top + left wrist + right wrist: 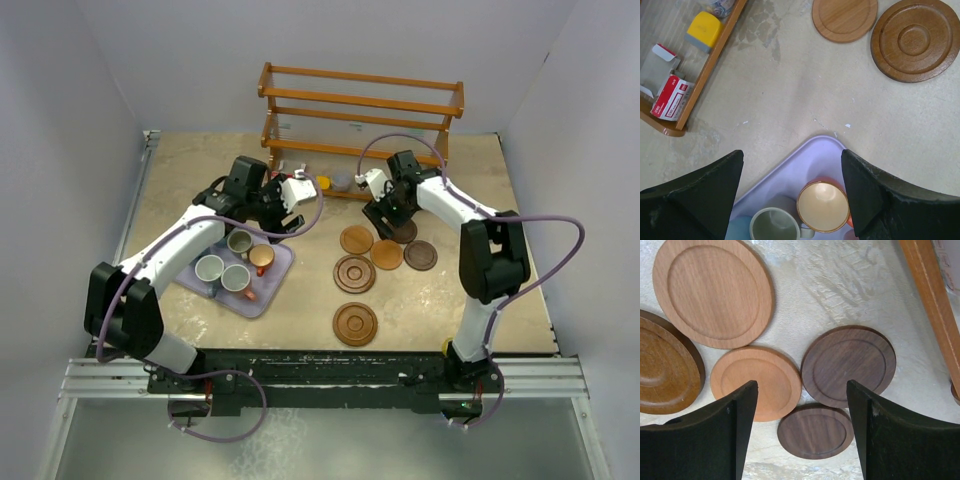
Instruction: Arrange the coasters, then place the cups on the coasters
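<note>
Now the left pincer (pixel 792 162) is wide above the shiny orange cup (pixel 823 206), and the right pincer (pixel 801 389) is wide above a small dark round wooden coaster (pixel 815 432)

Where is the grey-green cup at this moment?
In the top view, on the left side, the grey-green cup stands at the far end of the lavender tray, right beside the copper-orange cup.

Two pale round wooden coasters (pixel 714 292) (pixel 765 374), two dark brown coasters (pixel 850 365) (pixel 815 432) and a grooved mid-brown disc (pixel 665 372) lie clustered under the right gripper (pixel 801 390), jaws parted
</note>
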